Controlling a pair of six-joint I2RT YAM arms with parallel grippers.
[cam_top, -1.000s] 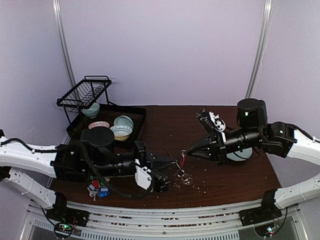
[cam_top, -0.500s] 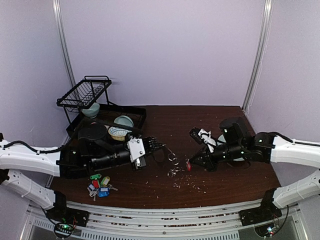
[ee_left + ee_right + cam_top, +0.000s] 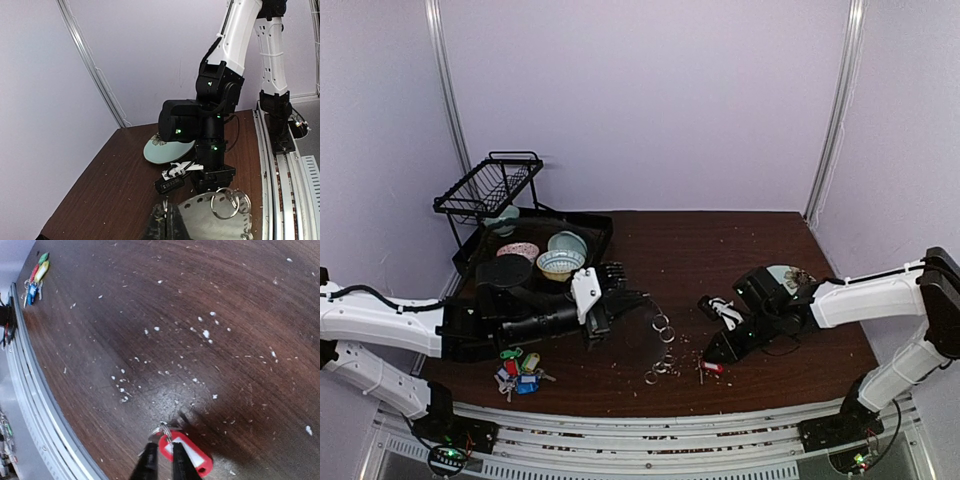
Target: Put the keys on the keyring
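Holding the flat silver oval keyring (image 3: 200, 225) by its rim, the left gripper (image 3: 166, 220) is pinched tight, left of the middle. The right gripper (image 3: 164, 452) is open over the red-tagged silver key (image 3: 195, 459) by the front edge. Next, I think, it must lift that key to a wire ring (image 3: 222, 204).

From high behind, the top camera overlooked the whole bench (image 3: 720, 250). The left wrist camera looked low across toward the plate (image 3: 160, 150), shared with top; the right wrist's hung close over wood near that plate.

Red-tagged key (image 3: 189, 455), silver keyring (image 3: 201, 223) — dark brown table (image 3: 200, 315), white-flecked.
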